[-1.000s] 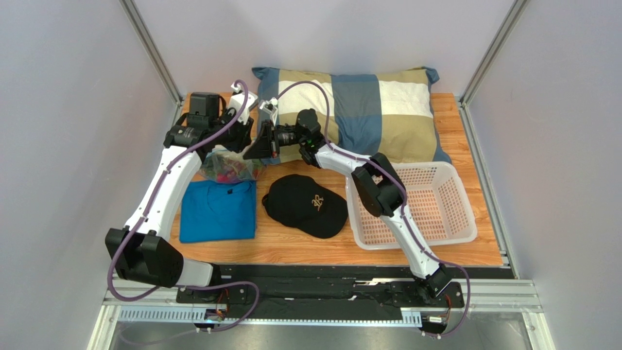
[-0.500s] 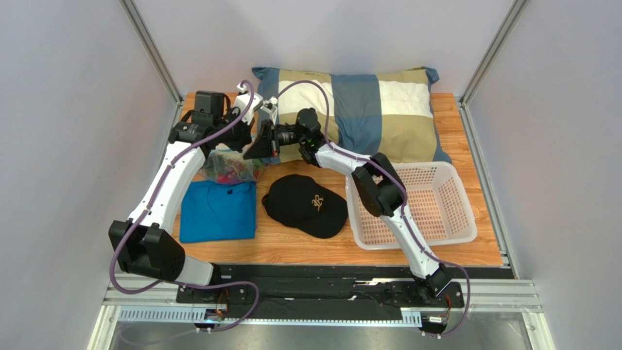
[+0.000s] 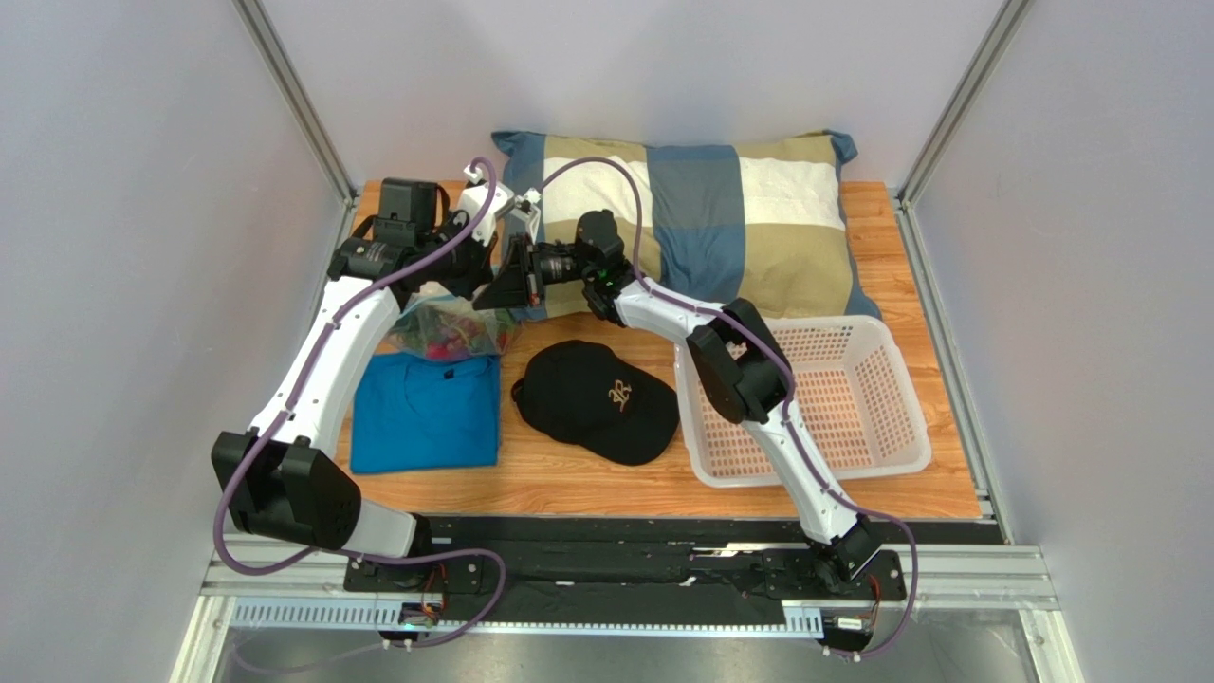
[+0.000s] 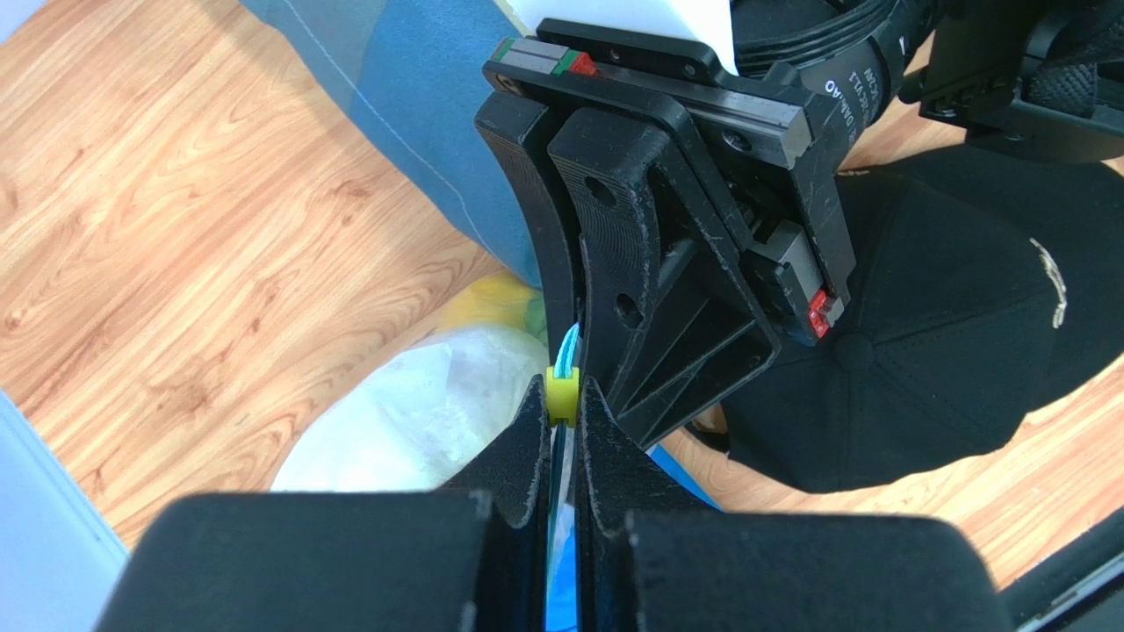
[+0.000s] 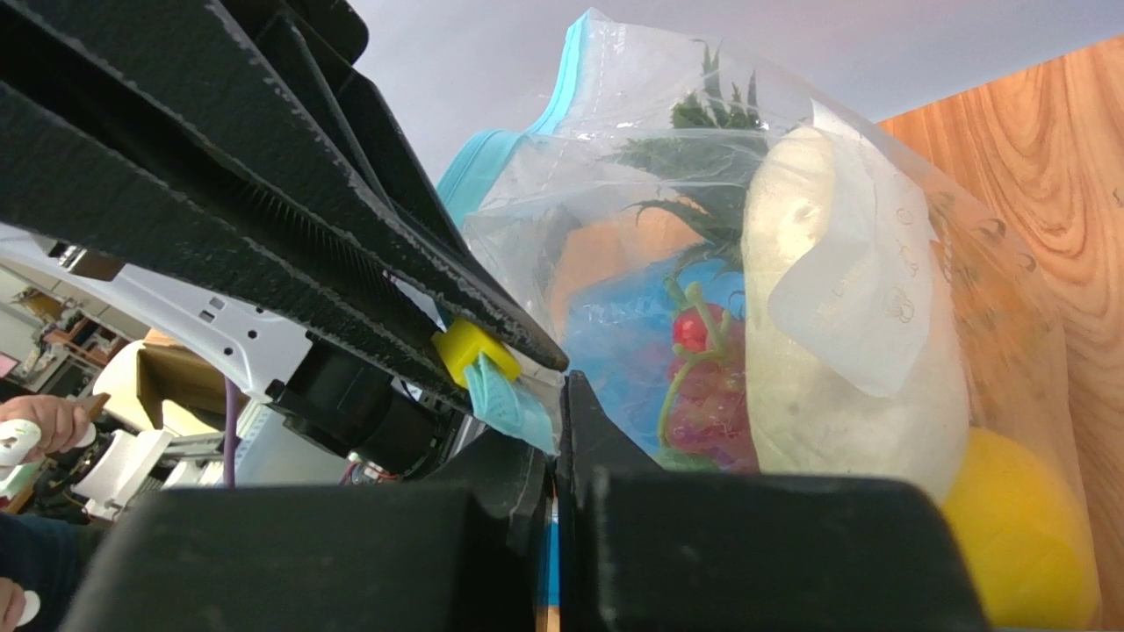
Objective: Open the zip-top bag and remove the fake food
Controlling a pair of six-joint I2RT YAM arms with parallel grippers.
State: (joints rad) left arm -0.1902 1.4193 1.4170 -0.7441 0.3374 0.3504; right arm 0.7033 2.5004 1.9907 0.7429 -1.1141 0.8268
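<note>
The zip-top bag (image 3: 450, 326) hangs at the back left between both grippers, above the table. Through its clear wall (image 5: 844, 198) I see the fake food: the pineapple (image 5: 620, 257), cream-white vegetable (image 5: 844, 382), lemon (image 5: 1019, 533), grapes (image 5: 706, 402) and a red piece (image 5: 689, 329). My left gripper (image 4: 563, 399) is shut on the teal zip strip right at its yellow slider (image 4: 563, 390). My right gripper (image 5: 556, 398) is shut on the bag's mouth edge just beside the slider (image 5: 470, 350). The two grippers meet tip to tip (image 3: 492, 278).
A folded blue shirt (image 3: 425, 413) lies front left and a black cap (image 3: 596, 401) in the middle. A white basket (image 3: 805, 399) stands to the right. A checked pillow (image 3: 713, 214) lies along the back edge, close behind the grippers.
The left arm has shifted slightly, and the right gripper and the bag have stayed about where they were. The left gripper has closed on the bag's mouth, and the right has stayed shut.
</note>
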